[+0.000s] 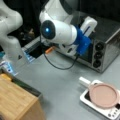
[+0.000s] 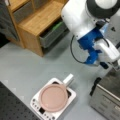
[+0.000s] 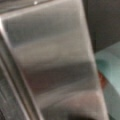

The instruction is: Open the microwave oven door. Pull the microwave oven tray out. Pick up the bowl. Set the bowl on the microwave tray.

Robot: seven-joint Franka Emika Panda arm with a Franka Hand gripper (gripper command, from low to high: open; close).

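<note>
- The arm (image 1: pixel 58 31) reaches down in front of the silver oven (image 1: pixel 105 50) at a front view's right; the oven stands on the grey table (image 1: pixel 62 87).
- The gripper (image 2: pixel 110 63) (its blue wrist mount stands out) sits close against the oven's front near the top; whether its fingers are spread or pressed together, I cannot tell.
- The microwave oven door (image 1: pixel 86 56) is mostly hidden behind the arm in a front view; open or shut is unclear.
- The wrist view is filled by a brushed metal surface (image 3: pixel 52 62), very close.
- A pink disc (image 1: pixel 103 95) rests on a white appliance (image 1: pixel 110 112) in both front views.
- A wooden cabinet (image 2: pixel 42 20) stands at a front view's top left.
</note>
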